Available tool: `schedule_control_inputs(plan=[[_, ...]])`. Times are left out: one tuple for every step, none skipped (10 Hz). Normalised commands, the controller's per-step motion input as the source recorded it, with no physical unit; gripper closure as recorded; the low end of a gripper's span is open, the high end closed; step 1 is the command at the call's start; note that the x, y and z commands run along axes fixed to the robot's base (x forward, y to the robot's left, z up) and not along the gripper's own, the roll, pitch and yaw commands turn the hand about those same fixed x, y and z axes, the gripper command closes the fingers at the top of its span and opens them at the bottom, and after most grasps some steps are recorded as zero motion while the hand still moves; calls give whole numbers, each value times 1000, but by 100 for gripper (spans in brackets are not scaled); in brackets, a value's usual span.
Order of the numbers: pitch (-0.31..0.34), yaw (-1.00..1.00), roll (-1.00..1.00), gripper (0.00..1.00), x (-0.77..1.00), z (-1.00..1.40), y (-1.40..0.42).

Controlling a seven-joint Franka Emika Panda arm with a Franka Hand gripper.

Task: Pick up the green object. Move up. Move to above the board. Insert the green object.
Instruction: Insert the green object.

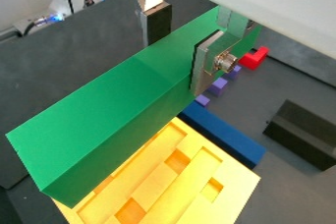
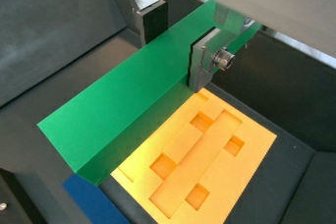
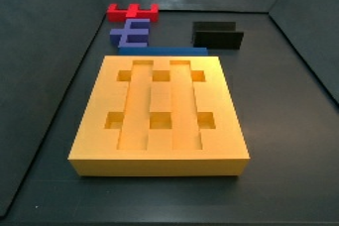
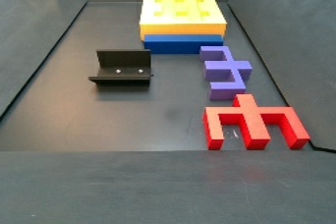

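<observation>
The gripper [image 1: 182, 46] is shut on the green object [image 1: 118, 110], a long, plain green bar held across its width between the two silver fingers. It shows the same way in both wrist views: gripper [image 2: 179, 39], green object [image 2: 125, 100]. The bar hangs in the air, partly over the yellow board [image 1: 171, 179] with its square holes [image 2: 197, 154]. In both side views the board [image 3: 159, 111] [image 4: 183, 12] lies flat on the floor. Neither the gripper nor the green bar shows in them.
A blue flat bar [image 3: 166, 51] [image 4: 184, 43] lies near one end of the board. Beyond it are a purple notched block [image 3: 130, 35] [image 4: 226, 71], a red block [image 3: 133, 12] [image 4: 253, 123] and the dark fixture [image 3: 217, 35] [image 4: 121, 68]. Grey walls surround the floor.
</observation>
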Motion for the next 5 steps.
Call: schedule_control_inputs(plan=[[-146,0,84,100,-143,-986,-200],[-103,0,200,100,-194,-929,-66],[-99,0,239,100,-189,-874,-20],[-100,0,254,100,-171,-843,-9],[-93,0,301,100,-77,-754,0]])
